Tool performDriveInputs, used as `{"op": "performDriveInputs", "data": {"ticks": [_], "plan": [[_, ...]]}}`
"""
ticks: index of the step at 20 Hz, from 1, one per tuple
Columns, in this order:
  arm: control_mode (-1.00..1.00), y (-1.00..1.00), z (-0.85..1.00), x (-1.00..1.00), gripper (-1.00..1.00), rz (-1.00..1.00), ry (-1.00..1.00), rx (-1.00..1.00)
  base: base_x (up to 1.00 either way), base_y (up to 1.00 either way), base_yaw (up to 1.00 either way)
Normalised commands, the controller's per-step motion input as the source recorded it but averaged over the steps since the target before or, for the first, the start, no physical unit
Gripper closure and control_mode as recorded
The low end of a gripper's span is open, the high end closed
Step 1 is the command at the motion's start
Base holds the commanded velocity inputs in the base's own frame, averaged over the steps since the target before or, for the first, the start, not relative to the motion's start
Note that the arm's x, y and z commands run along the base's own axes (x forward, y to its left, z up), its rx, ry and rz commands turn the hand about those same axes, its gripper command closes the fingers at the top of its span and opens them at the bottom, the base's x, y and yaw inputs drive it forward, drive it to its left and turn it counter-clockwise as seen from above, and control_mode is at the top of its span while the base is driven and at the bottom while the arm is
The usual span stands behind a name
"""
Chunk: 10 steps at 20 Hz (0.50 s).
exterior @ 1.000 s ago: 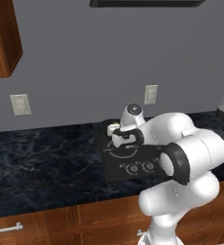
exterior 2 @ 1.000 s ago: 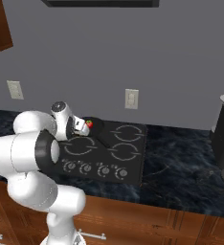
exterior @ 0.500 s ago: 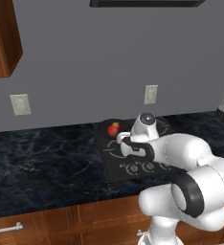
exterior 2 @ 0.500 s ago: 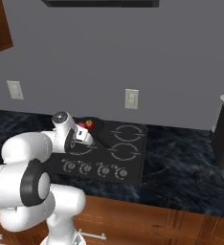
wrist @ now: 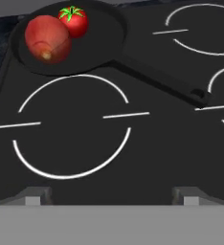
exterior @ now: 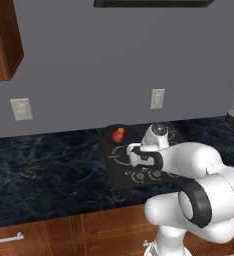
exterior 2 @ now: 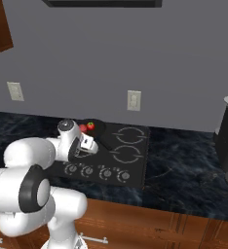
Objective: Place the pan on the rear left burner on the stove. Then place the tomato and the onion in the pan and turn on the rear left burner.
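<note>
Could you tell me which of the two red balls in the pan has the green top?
The tomato: bright red with a green stem star. The onion beside it is duller and plain.

You have a glossy white arm (exterior: 199, 165) of rounded, bulbous segments, black bands at its joints, and small grey-tipped dark fingers (wrist: 35, 195).

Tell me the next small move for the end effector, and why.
Probably lower toward the knobs for the rear left burner: the tomato and onion already sit in the pan on the stove, and the end effector is open.
</note>
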Motion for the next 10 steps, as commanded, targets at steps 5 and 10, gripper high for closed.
{"op": "performDriveInputs", "data": {"ticks": [5, 10], "plan": [[-1.0, -0.26, -0.17, -0.05, -1.0, 0.0, 0.01, 0.0, 0.0, 0.0, 0.0], [-1.0, -0.22, 0.05, -0.38, -1.0, 0.01, 0.07, 0.0, 0.0, 0.0, 0.0]]}}
